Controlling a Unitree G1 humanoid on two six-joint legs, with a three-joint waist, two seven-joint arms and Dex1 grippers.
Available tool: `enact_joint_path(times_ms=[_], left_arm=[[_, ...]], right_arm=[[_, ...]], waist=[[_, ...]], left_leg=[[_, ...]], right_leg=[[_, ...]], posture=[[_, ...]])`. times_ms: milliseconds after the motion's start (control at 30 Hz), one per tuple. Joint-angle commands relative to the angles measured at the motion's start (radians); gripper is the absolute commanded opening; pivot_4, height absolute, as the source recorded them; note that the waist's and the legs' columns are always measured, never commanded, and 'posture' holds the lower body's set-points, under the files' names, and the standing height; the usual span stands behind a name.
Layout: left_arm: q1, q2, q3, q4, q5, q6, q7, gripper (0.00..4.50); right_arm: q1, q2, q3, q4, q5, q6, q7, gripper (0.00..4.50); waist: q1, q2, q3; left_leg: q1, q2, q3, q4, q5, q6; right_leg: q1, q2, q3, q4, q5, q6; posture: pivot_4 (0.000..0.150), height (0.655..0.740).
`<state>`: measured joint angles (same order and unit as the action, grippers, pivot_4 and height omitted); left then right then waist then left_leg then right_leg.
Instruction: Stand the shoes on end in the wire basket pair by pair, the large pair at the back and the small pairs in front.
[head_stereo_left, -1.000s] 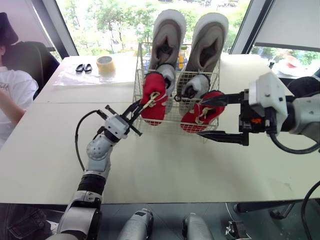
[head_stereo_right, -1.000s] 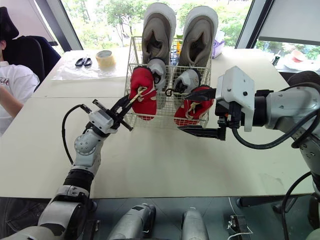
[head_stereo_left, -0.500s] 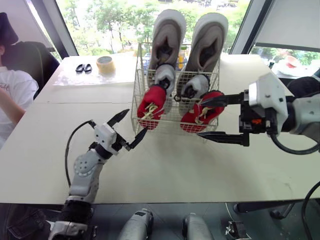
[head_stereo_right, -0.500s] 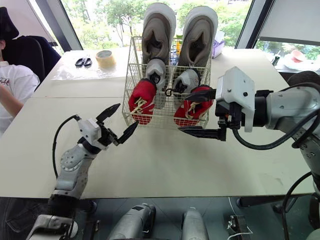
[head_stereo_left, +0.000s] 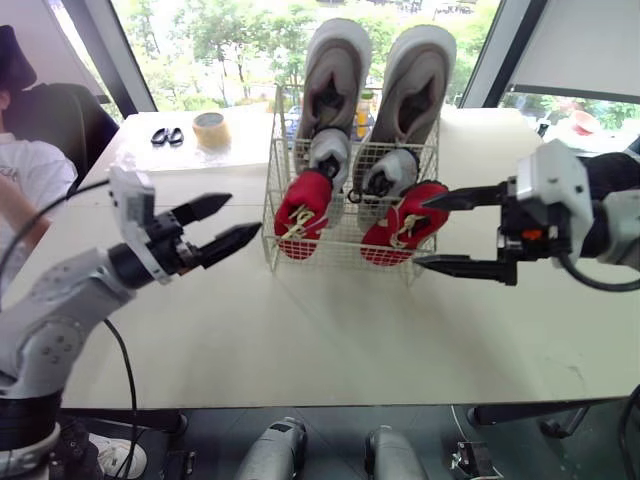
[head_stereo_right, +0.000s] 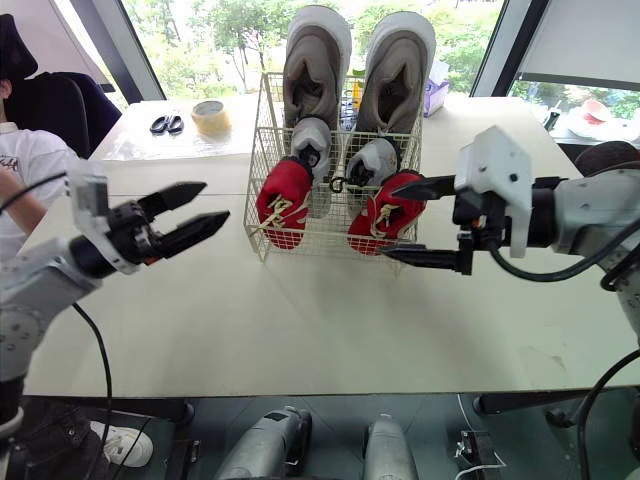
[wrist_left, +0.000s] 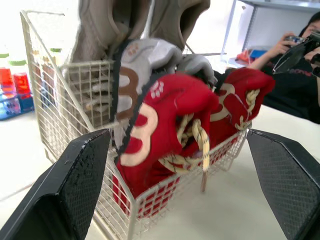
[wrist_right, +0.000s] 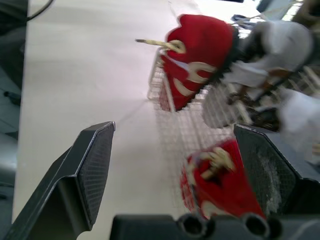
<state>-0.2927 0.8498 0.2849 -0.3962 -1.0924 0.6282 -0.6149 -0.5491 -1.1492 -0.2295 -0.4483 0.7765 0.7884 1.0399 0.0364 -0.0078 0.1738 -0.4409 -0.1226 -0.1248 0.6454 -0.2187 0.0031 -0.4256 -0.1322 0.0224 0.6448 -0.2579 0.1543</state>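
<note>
The white table (head_stereo_left: 300, 330) bears a wire basket (head_stereo_left: 346, 238), tape roll (head_stereo_left: 211, 129) and scissors (head_stereo_left: 167, 136).

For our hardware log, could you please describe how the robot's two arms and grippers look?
Both arms have silver-grey shells with black joints and black cables. The left gripper and right gripper each carry a boxy white housing and two black, tapered jaws with cross-hatched inner faces. An orange mark sits on the right housing.

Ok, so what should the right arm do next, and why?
Probably ease the right gripper in and tip the right red shoe more upright. That shoe leans well over toward the right end of the wire basket rather than standing on end, and the gripper is open close beside it.
</note>
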Motion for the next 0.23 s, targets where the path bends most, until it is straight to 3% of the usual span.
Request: enact_joint_path(times_ms=[33, 233], left_arm=[[-0.027, 0.073, 0.062, -0.022, -0.062, 0.076, -0.057, 4.44], [0.0, 0.186, 0.108, 0.001, -0.115, 0.179, -0.235, 4.44]], right_arm=[[0.028, -0.042, -0.09, 0.025, -0.008, -0.007, 0.022, 4.1], [0.139, -0.091, -0.154, 0.05, -0.055, -0.026, 0.064, 4.1]], waist=[[0.0, 0.0, 0.0], [-0.001, 0.001, 0.001]], left_leg=[[0.0, 0.0, 0.0, 0.0, 0.0, 0.0], [0.0, 0.001, 0.001, -0.001, 0.0, 0.0]], right_leg=[[0.0, 0.0, 0.0, 0.0, 0.0, 0.0], [-0.001, 0.0, 0.001, 0.0, -0.002, -0.003]], posture=[[0.15, 0.74], [0.15, 0.74]])
